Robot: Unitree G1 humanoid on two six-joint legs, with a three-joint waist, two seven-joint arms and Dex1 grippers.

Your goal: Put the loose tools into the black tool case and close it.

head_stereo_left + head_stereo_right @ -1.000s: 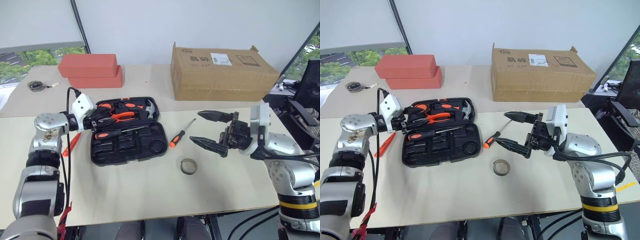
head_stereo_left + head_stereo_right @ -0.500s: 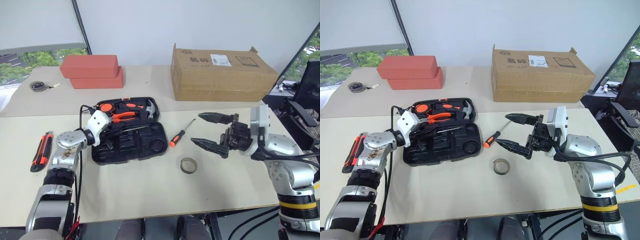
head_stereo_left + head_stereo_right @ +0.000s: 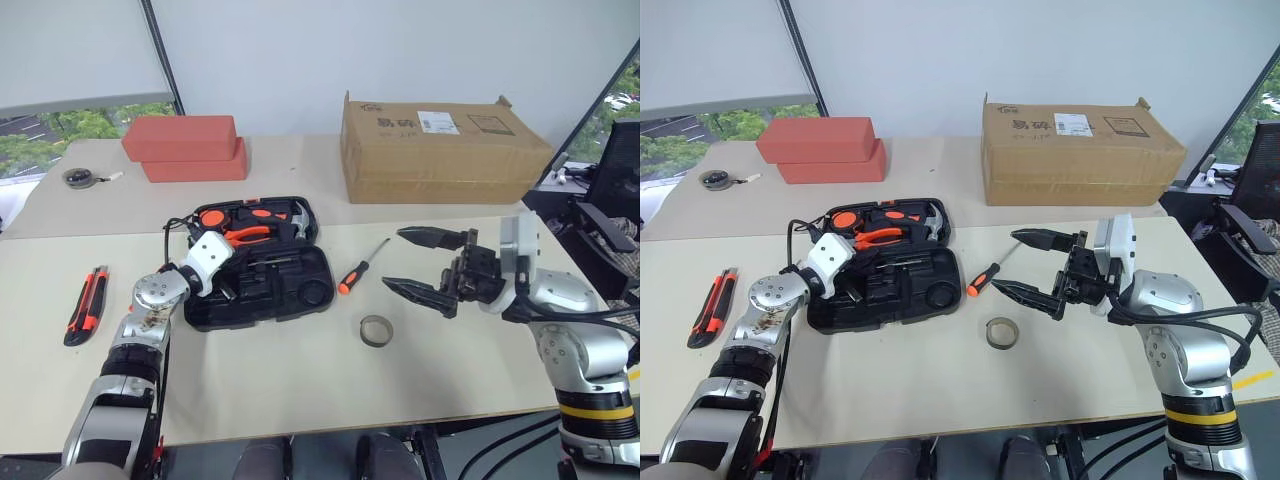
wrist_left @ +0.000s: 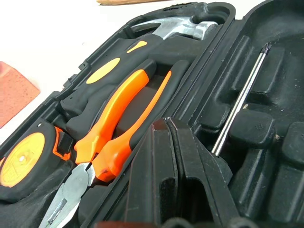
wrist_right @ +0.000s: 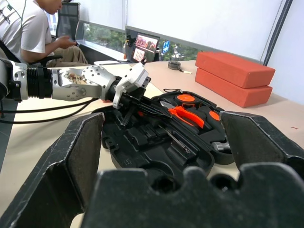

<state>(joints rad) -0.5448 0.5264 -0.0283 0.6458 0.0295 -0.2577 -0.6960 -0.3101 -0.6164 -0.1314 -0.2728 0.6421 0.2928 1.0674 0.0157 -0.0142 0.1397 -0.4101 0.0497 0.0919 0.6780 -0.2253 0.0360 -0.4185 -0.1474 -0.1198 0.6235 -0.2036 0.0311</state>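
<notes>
The black tool case (image 3: 300,285) lies open at the table's middle, with orange pliers (image 3: 245,234) and a hammer (image 3: 300,212) in its far half. My left gripper (image 3: 228,272) is down in the near half at its left end, shut, with nothing seen between its fingers (image 4: 156,156). Beside them a steel screwdriver shaft (image 4: 240,102) lies in a recess, its handle hidden. A loose screwdriver (image 3: 358,268) with an orange-black handle lies just right of the case. An orange-black utility knife (image 3: 84,304) lies on the table far left. My right gripper (image 3: 393,257) hovers open, right of the loose screwdriver.
A roll of tape (image 3: 376,330) lies in front of the loose screwdriver. A cardboard box (image 3: 440,150) stands at the back right, two red bricks (image 3: 185,147) at the back left, a small round tape measure (image 3: 75,177) left of them. A seated person (image 5: 28,33) shows in the right wrist view.
My left gripper has come down and to the right into the case and has shut. The lowered arm now uncovers the utility knife. The right arm has not moved.
</notes>
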